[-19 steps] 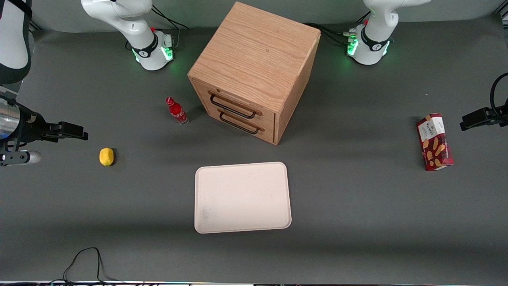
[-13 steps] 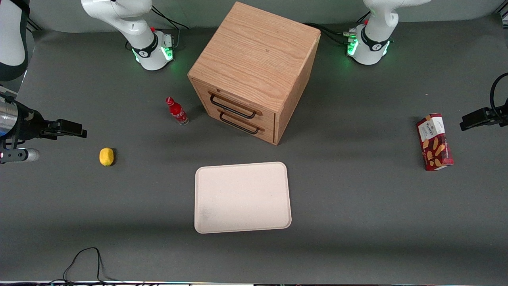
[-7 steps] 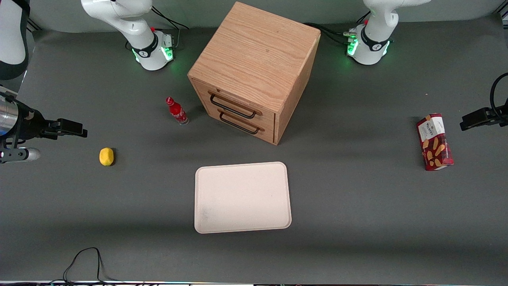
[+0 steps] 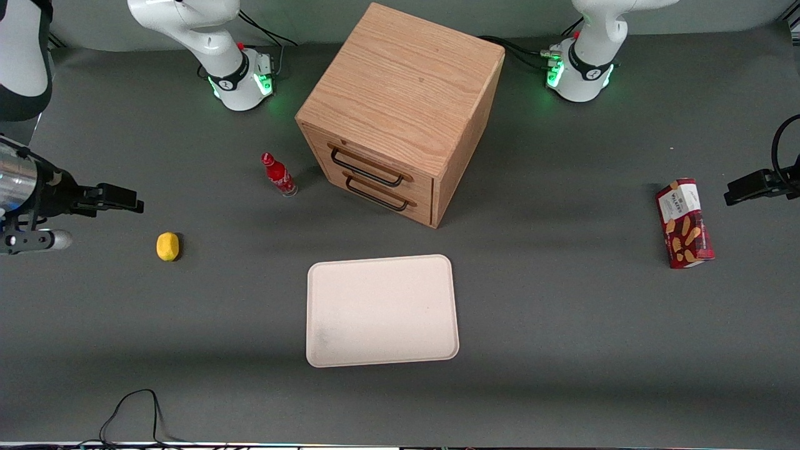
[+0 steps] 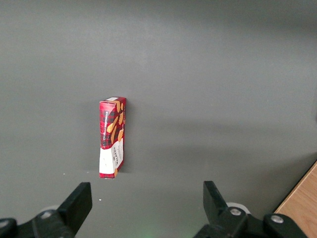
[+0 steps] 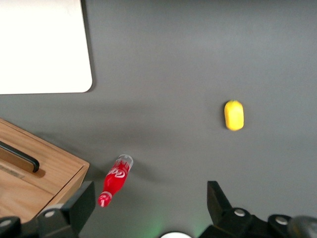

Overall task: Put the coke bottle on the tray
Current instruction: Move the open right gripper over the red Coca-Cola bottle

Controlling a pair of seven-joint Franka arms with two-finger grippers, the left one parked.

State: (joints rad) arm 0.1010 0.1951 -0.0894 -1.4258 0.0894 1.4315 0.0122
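The coke bottle (image 4: 279, 175), small and red with a red cap and clear base, stands upright on the grey table beside the wooden cabinet, on the side toward the working arm's end. It also shows in the right wrist view (image 6: 113, 180). The cream-white tray (image 4: 381, 310) lies flat and bare, nearer to the front camera than the cabinet; one corner shows in the right wrist view (image 6: 44, 49). My right gripper (image 4: 139, 204) hangs above the table at the working arm's end, well apart from the bottle. It is open and holds nothing (image 6: 151, 191).
A wooden two-drawer cabinet (image 4: 400, 106) stands mid-table, both drawers shut. A yellow lemon (image 4: 167, 245) lies near the gripper, nearer the front camera than the bottle. A red biscuit box (image 4: 684, 223) lies toward the parked arm's end. A black cable (image 4: 134, 409) loops at the table's front edge.
My right gripper has barely moved. The bottle, tray and lemon have not moved.
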